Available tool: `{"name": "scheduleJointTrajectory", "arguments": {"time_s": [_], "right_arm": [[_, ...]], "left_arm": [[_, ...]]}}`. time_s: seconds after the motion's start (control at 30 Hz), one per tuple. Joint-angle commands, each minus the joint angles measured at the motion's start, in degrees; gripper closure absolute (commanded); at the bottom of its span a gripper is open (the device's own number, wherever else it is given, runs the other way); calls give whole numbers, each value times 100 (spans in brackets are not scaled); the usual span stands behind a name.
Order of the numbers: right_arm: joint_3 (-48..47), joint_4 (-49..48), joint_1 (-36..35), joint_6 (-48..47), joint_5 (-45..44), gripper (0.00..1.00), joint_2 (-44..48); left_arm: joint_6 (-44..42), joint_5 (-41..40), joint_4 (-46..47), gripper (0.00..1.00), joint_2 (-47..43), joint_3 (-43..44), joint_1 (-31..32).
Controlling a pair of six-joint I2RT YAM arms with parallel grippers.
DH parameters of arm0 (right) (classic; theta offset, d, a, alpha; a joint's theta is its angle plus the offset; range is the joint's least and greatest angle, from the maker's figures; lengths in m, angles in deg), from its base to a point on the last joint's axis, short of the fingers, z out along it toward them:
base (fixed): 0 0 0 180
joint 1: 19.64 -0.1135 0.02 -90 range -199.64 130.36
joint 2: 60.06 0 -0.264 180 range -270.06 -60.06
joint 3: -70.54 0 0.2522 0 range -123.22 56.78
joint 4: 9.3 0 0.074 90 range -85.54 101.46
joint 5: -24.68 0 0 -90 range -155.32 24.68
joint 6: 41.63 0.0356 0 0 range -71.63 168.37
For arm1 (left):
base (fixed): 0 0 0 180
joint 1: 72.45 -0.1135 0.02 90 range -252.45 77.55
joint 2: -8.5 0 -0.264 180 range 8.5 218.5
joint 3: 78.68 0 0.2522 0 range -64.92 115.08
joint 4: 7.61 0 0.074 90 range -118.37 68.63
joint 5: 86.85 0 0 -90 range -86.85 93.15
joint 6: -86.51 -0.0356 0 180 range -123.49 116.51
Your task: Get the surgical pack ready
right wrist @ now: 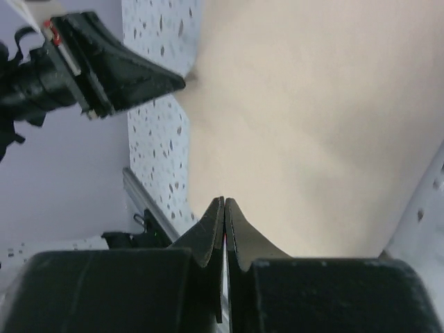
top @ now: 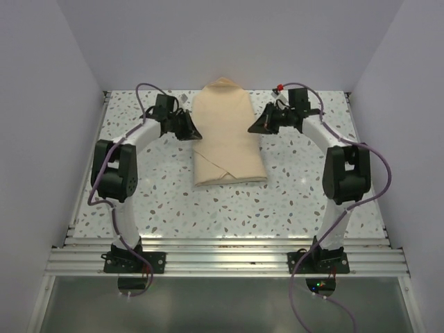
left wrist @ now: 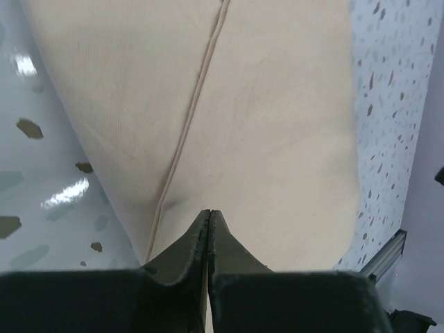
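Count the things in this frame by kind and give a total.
tan bundle: 1
grippers: 2 (left gripper, right gripper), both shut at the bundle's sides
Total: 3

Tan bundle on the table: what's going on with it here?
The tan bundle lies folded shut in the middle of the speckled table, with one arm on each side of it. The left gripper and the right gripper point at its opposite long edges about midway along, both with fingers shut. The wrist views show each tip above the cloth, but not whether any fabric is pinched. Only cloth shows.
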Motion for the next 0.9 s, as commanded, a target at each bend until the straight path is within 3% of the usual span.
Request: {"name": "scheduleJointTrajectory", "arguments": {"time_s": [0.0,0.17,0.3,0.63,0.87], "right_arm": [[-1079,-675,1,475,-184,100,-891],[-2890,-544,18,247,316,100,-2500],[-3587,-228,27,-17,405,100,-3125],[-3765,370,71,-588,133,100,-3811],[-4141,230,9,-264,133,100,-3680]], "left_arm": [[-119,107,675,96,79,506,-194],[75,626,1249,97,871,1007,-388],[66,1092,1469,99,1477,1306,-441],[-153,978,863,100,2234,1701,-485],[-162,1005,810,100,2174,2018,-493]]}}
